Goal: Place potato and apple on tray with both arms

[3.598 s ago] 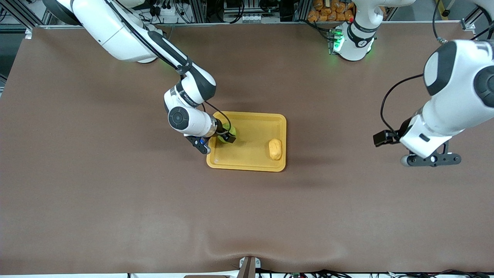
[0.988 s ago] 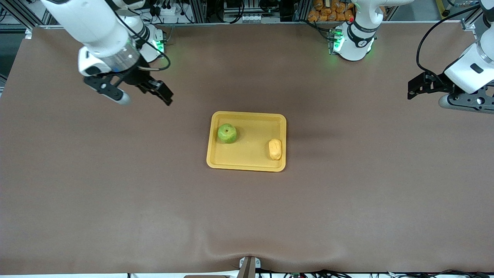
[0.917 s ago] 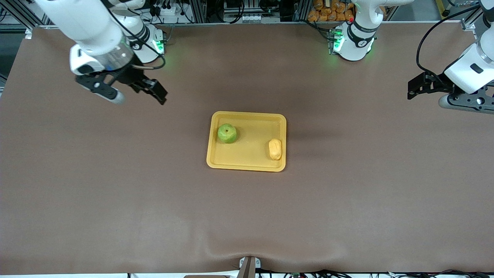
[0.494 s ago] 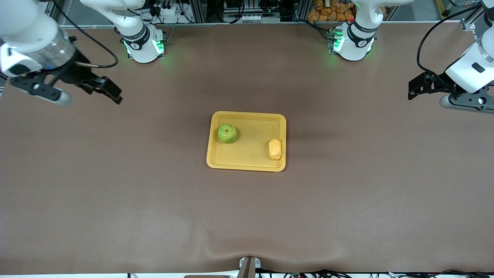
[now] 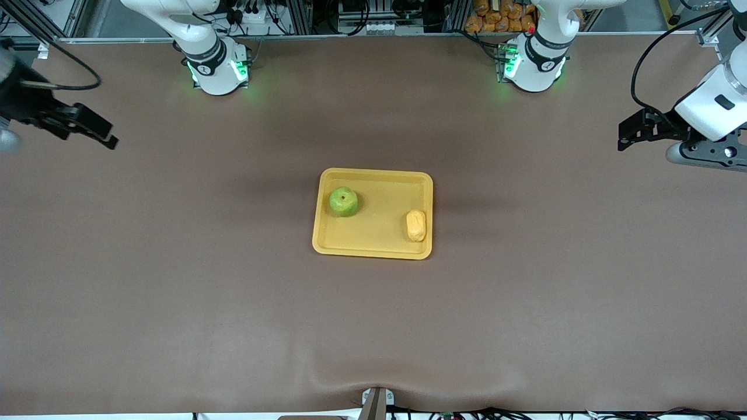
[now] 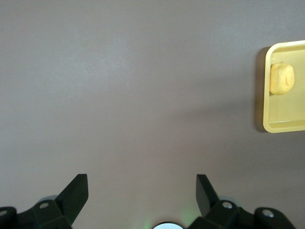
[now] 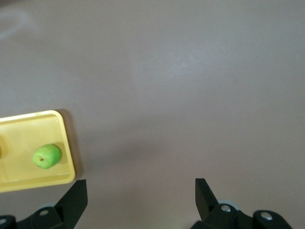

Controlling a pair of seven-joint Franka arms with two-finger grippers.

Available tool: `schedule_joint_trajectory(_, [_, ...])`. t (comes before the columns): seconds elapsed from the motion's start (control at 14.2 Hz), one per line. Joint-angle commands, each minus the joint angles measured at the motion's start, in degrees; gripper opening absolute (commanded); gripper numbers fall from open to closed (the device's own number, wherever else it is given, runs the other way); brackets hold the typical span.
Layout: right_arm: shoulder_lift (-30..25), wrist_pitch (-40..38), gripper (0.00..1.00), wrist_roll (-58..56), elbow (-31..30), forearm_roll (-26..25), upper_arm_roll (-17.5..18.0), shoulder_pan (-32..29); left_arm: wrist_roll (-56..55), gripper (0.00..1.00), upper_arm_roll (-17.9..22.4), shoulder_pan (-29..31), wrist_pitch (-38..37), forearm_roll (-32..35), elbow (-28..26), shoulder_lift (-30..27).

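Both pieces of produce sit on the tray [image 5: 373,248], so I judge the placing done and only the parking of the arms left.

Reading the front view from its left edge across: the right gripper [image 5: 55,125] hangs over bare table at the right arm's end, well apart from the tray. It is partly cut off at the frame edge, so I lean on the right wrist view, where its two fingers [image 7: 74,198] stand wide apart with nothing between them.

Next, the apple [image 5: 343,201] rests in the tray corner toward the right arm's end, farther from the front camera, close to the rim. The potato [image 5: 416,225] lies along the rim toward the left arm's end, nearer the front camera than the apple, and apart from it.

Last, the left gripper [image 5: 656,137] waits over bare table at the left arm's end, fingers spread and empty; the left wrist view shows its fingertips [image 6: 76,193] wide apart.

Risks as I see them:
- The apple is round and may roll against or over the low rim if the table or tray gets bumped.
- The potato is hard by its rim; I cannot tell whether it touches.
- Any homing path that sweeps low over the middle of the table could clip the tray and shift both items.

Both grippers are well clear of their items.
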Motion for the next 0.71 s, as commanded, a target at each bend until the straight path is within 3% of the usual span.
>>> schedule_joint_trajectory(0.0, [0.31,-1.51,1.0,-8.4,1.45,-0.88,-3.98,0.15,1.27,1.0,-0.17,0.67,-1.44,-1.16,1.74,0.7])
schedule_joint_trajectory(0.28, [0.31,-1.86,1.0,-22.03,1.36,-0.97,-9.44,0.15,0.92,1.0,-0.17,0.58,-1.44,-1.16,1.74,0.7])
schedule_joint_trajectory(0.63, [0.05,-3.18,1.0,-23.46,1.28,-1.41,-11.65,0.41,0.83,1.0,-0.17,0.49,-1.44,-1.16,1.74,0.7])
